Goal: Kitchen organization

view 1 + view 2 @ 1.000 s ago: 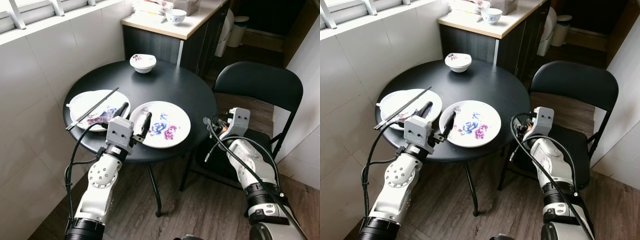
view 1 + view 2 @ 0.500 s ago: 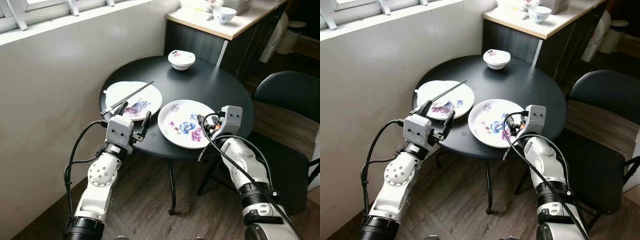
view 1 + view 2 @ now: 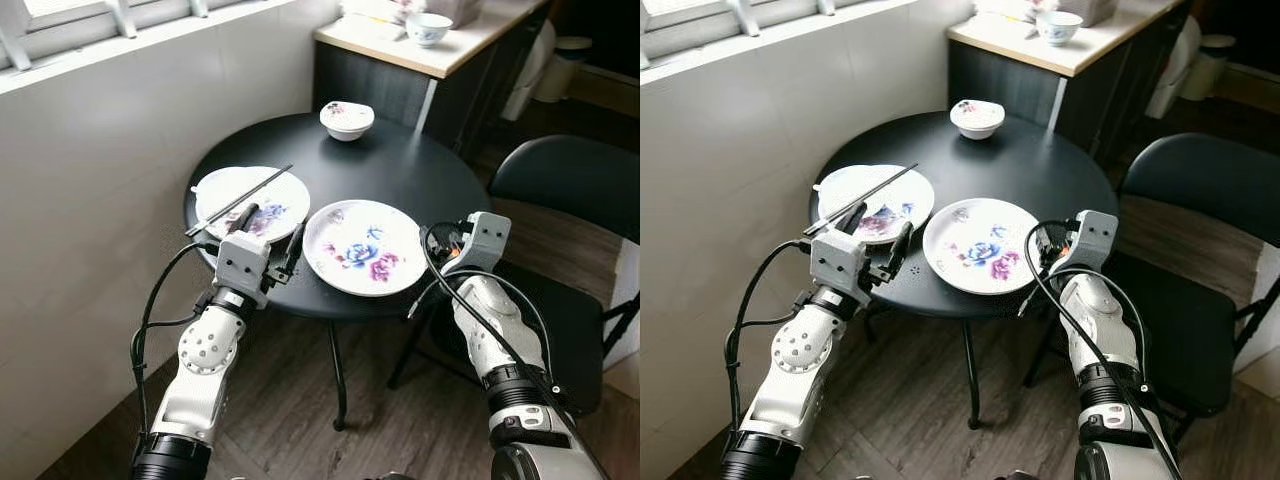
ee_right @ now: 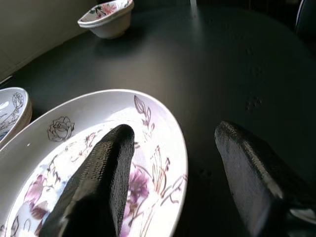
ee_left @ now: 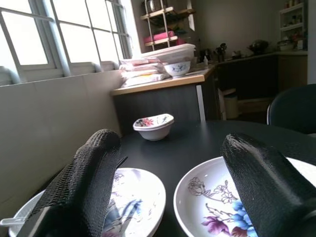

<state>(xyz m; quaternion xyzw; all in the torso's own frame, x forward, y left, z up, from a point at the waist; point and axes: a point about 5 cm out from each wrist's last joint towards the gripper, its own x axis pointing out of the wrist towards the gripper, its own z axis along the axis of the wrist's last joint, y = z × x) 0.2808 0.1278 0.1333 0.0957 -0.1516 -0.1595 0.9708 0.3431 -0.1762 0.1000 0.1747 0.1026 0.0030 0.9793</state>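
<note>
A round black table (image 3: 420, 170) holds two flowered white plates. The left plate (image 3: 262, 186) has black chopsticks (image 3: 238, 200) lying across it. The middle plate (image 3: 365, 247) lies bare. A small flowered bowl (image 3: 346, 118) stands at the table's far side. My left gripper (image 3: 272, 224) is open at the table's front edge, between the two plates. My right gripper (image 4: 175, 131) is open at the middle plate's right rim, one finger (image 4: 106, 168) over the plate, the other over the tabletop.
A black folding chair (image 3: 570, 180) stands right of the table. Behind the table, a counter (image 3: 440, 50) carries a blue-patterned bowl (image 3: 428, 28) and stacked packets and a plastic box. A white tiled wall (image 3: 90, 200) with a window sill runs along the left. The floor is wood.
The camera has shifted. My right gripper has come from beside the chair to the middle plate's right rim. The left gripper stays at the table's front edge.
</note>
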